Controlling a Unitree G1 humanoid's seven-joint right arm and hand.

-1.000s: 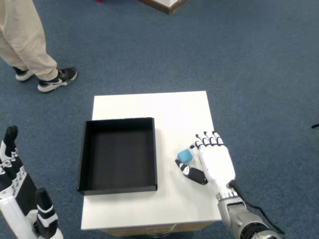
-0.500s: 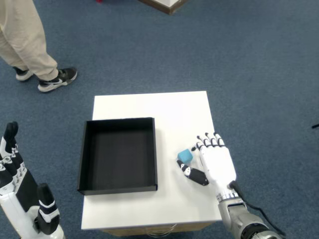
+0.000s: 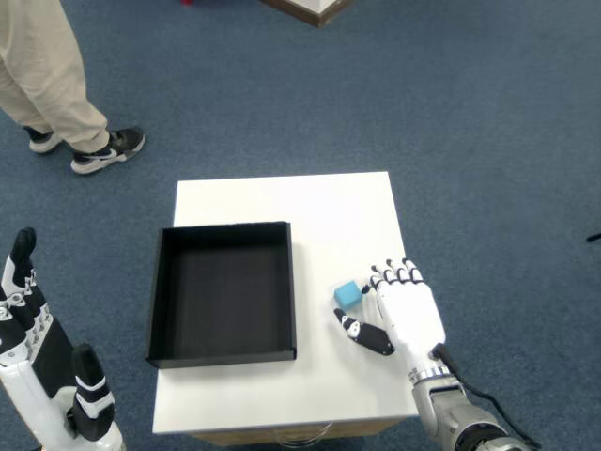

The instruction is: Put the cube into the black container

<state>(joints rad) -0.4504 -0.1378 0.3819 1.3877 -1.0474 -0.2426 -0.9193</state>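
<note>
Since a second ago my right hand (image 3: 406, 312) has slid a little toward me along the white table (image 3: 329, 202), and the cube (image 3: 348, 294) has stayed put. That small blue cube lies on the tabletop just off my fingertips (image 3: 380, 278), on their left side, beyond my thumb (image 3: 365, 334), which points out leftward below it. Whether a finger actually touches the cube I cannot tell; nothing is clasped around it. My hand rests palm down with its fingers loosely curled and grasps nothing. The black container (image 3: 223, 291) stands to the left of the cube, with a strip of bare table between them, and its inside is dark. My left hand (image 3: 42, 376) hangs off the table's left edge, over the blue carpet (image 3: 470, 113).
</note>
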